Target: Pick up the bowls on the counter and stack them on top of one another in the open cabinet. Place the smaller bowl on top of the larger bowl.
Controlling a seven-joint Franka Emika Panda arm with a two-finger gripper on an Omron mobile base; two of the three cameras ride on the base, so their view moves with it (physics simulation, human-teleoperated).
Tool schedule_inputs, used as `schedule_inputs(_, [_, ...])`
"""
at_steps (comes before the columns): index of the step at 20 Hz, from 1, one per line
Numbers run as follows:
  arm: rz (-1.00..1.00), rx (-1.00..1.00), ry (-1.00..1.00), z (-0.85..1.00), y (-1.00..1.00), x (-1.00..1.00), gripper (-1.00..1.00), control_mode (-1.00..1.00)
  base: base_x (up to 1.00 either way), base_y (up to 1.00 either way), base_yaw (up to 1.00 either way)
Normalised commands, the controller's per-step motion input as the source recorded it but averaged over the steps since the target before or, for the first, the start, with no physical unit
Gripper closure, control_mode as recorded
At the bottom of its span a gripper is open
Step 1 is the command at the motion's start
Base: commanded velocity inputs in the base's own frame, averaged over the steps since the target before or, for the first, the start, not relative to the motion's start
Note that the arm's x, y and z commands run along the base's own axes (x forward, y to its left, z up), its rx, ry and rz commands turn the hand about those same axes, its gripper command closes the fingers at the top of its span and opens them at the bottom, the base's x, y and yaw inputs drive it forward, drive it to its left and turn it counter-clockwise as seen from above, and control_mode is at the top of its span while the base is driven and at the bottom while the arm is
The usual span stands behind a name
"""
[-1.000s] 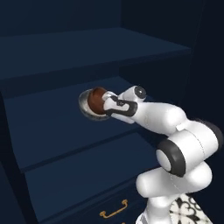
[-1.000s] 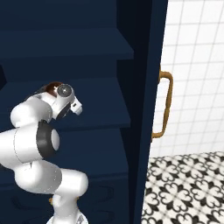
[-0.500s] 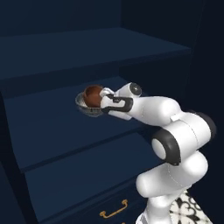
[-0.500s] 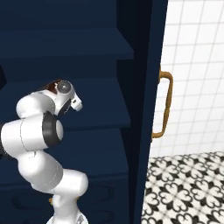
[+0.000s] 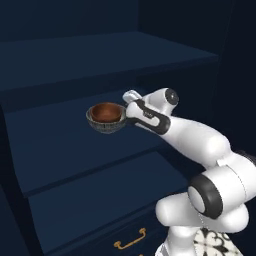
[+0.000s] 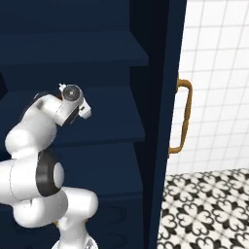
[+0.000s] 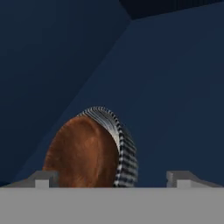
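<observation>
No writing or brand can be read on anything here.

In the left base view the brown bowl [image 5: 105, 112] sits nested in the grey bowl [image 5: 106, 124], the pair upright on a middle shelf of the cabinet [image 5: 60, 55]. The gripper [image 5: 128, 111] lies just right of them at the grey bowl's rim; whether it touches cannot be told, nor whether its fingers are spread or closed. Low in that view a gold drawer handle [image 5: 129, 239] shows.

In the right base view the arm's wrist covers the bowls and gripper. That view adds the cabinet's [image 6: 97, 48] right wall, a gold door handle [image 6: 183, 116] beside it, a white tiled wall [image 6: 219, 73] and a black-and-white patterned floor [image 6: 209, 204].

In the hand view the bowls appear rolled on edge, the brown bowl [image 7: 81, 155] left, the grey bowl's [image 7: 124, 148] ribbed outside curving round its right. They lie between the two fingertips [image 7: 41, 178], nearer the left one, which stand well apart.
</observation>
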Motion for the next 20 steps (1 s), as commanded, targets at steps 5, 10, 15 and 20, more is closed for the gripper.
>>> schedule_inputs(5, [0.0, 0.04, 0.02, 0.3, -0.74, -1.0, -1.0, -1.0, 0.0, 0.0, 0.0])
schedule_inputs(10, [0.0, 0.08, -0.01, 0.84, -0.5, -1.0, -1.0, -1.0, 0.0, 0.0, 0.0])
schedule_inputs(15, [0.05, 0.05, -0.14, 1.0, -0.05, -0.98, -1.0, -1.0, 0.0, 0.0, 0.0])
schedule_inputs(20, [0.13, -0.01, -0.24, 1.0, 0.2, -0.76, -1.0, -1.0, 0.0, 0.0, 0.0])
